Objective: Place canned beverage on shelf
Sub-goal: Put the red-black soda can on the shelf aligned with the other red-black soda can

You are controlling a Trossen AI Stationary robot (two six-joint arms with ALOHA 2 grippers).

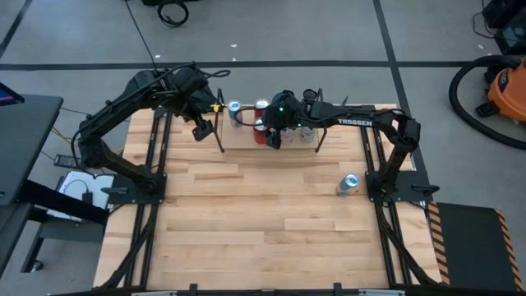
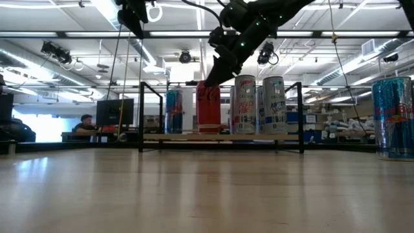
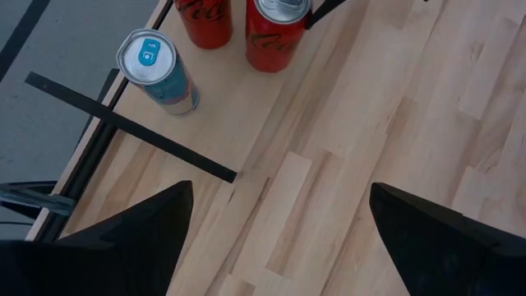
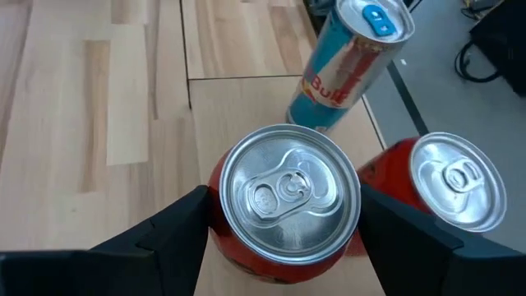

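Dark fingers (image 4: 164, 238) of the right gripper (image 4: 283, 226) opening, by the look of it, on both sides of the red can (image 4: 283, 193), releasing it just below the lid. Standing upright on the shelf (image 4: 246, 123), near the plank's middle, at 12 o'clock on the table (image 1: 263, 214) in the high view. Blue can (image 4: 349, 70) at the red can's 9 o'clock there, second red can (image 4: 456, 181) just beside it.

Looks like the put-down step, with release under way. Calls for spreading the jaws clear of the can, then lifting straight up so as not to clip the neighbours.

Left gripper (image 3: 279, 214) spread wide and empty, hovering at the shelf's 9 o'clock end. One more can (image 1: 348, 184) waiting off the shelf, at 4 o'clock on the table.

Hard to tell whether the fingers still touch the can. Base of the red can hidden from above; two pale cans (image 2: 259, 103) seen clearly only from table height.
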